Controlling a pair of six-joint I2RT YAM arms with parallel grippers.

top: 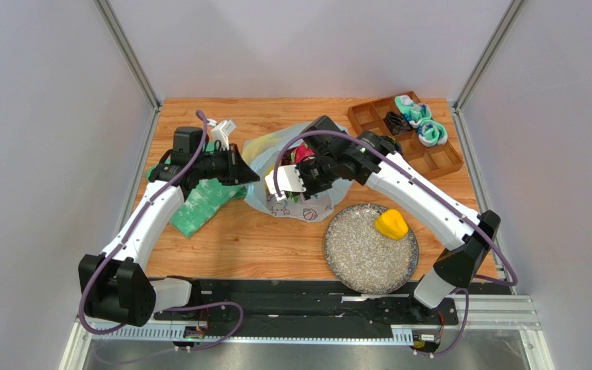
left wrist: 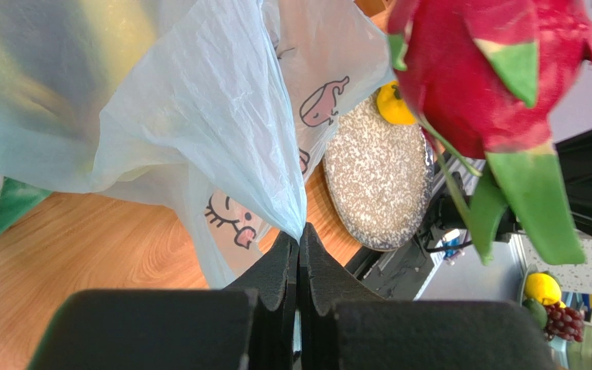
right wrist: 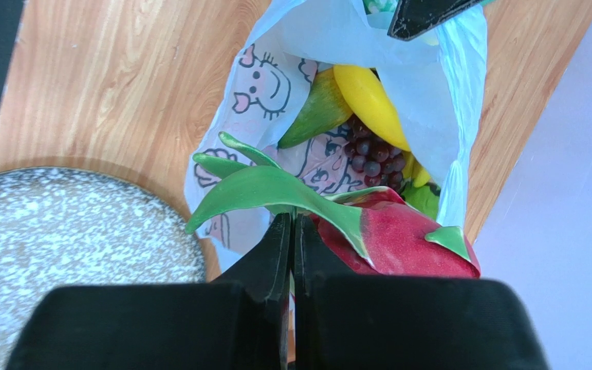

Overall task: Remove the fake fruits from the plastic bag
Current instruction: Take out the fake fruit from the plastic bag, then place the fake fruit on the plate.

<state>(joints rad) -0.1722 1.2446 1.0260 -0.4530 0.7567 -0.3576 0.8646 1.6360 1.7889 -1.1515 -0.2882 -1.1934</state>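
Observation:
The pale-blue plastic bag lies at the table's middle. My left gripper is shut on its edge and holds the film taut, as the left wrist view shows on the bag. My right gripper is shut on a green leaf of the pink-red dragon fruit and holds it above the open bag. The right wrist view shows my right gripper. Inside lie a yellow banana, dark grapes and a green piece. The dragon fruit hangs in the air.
A speckled grey plate sits right of the bag with a yellow fruit on it. A brown compartment tray with rolled socks stands at the back right. A green patterned cloth lies under my left arm.

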